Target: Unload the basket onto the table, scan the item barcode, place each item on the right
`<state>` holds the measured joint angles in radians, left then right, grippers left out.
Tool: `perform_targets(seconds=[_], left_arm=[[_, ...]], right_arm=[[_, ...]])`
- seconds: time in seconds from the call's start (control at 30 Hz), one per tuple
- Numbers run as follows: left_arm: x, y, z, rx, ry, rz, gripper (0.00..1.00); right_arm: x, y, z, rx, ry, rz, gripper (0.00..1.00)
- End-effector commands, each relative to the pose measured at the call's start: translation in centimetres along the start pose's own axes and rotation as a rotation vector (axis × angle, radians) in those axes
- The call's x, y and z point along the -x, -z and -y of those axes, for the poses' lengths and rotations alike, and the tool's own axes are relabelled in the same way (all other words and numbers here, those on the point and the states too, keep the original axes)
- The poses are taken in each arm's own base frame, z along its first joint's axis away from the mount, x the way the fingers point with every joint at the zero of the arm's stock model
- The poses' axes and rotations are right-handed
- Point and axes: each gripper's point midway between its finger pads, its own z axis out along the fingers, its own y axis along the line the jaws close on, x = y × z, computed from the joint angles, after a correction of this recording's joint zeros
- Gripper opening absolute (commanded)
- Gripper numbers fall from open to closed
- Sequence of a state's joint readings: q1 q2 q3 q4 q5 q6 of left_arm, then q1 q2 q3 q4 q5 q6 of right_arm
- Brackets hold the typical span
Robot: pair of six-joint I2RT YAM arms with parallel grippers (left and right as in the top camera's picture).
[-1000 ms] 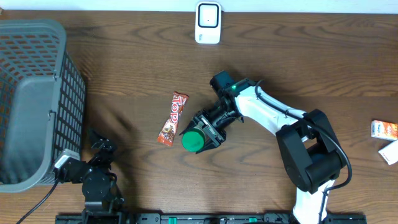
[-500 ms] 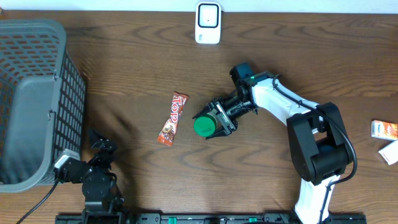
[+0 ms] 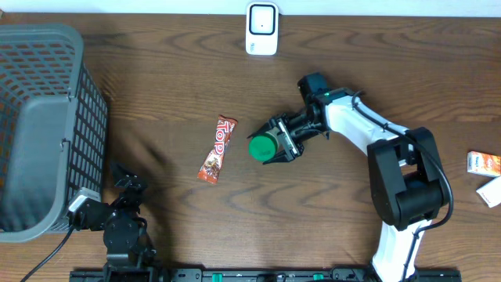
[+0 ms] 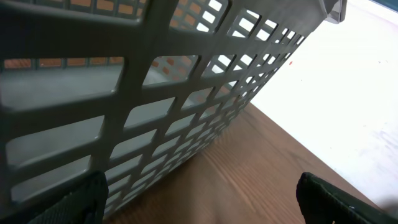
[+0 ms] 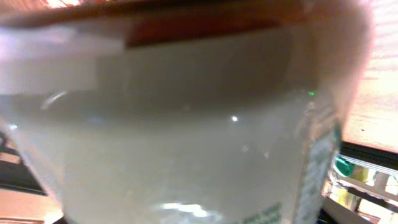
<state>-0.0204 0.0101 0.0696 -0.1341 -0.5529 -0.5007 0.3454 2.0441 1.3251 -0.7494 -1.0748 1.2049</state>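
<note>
1. Writing first: the candy bar (image 3: 217, 149) wrapper reads "Top", and that's the only thing I can actually read. The green-lidded jar (image 3: 263, 147) has green print on its label in the right wrist view, but it's far too blurred. The small boxes (image 3: 485, 163) at the right edge have print too tiny to make out.
2. The jar is clamped between the fingers of the right tool (image 3: 274, 146), which reaches in from the right and grips its body. The green lid shows as a full circle from overhead.
3. In the scene, the jar is about mid tabletop (image 3: 156, 70), near the candy bar's right side but not touching it. The white scanner (image 3: 261, 29) is well apart at the far edge, roughly straight beyond the jar.
4. In the right wrist view the jar's pale, cloudy body (image 5: 186, 124) fills nearly the whole frame.
5. The left tool (image 4: 199, 199) is spread wide with nothing in it, at the near left right beside the grey basket (image 3: 39, 125).
6. Compared with a second ago, the jar and right tool have moved farther away and a bit right, closer to the scanner. The candy bar, basket and left arm haven't budged.
</note>
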Motion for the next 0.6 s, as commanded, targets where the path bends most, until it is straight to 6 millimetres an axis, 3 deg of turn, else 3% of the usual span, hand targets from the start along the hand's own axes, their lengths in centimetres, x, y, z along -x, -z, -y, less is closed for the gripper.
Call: perform_targets(seconds=[0.0,0.57], left_arm=[[-0.8,-0.1,-0.8,0.031,-0.021,-0.013,0.97],[-0.8,-0.1,-0.9,0.032,-0.021,-0.013,0.97]], right_arm=[[0.7,0.8,-0.2,0.02,-0.033,0.008,0.68],[3.5,1.9,0.3,-0.007,0.046,0.148,0.72]])
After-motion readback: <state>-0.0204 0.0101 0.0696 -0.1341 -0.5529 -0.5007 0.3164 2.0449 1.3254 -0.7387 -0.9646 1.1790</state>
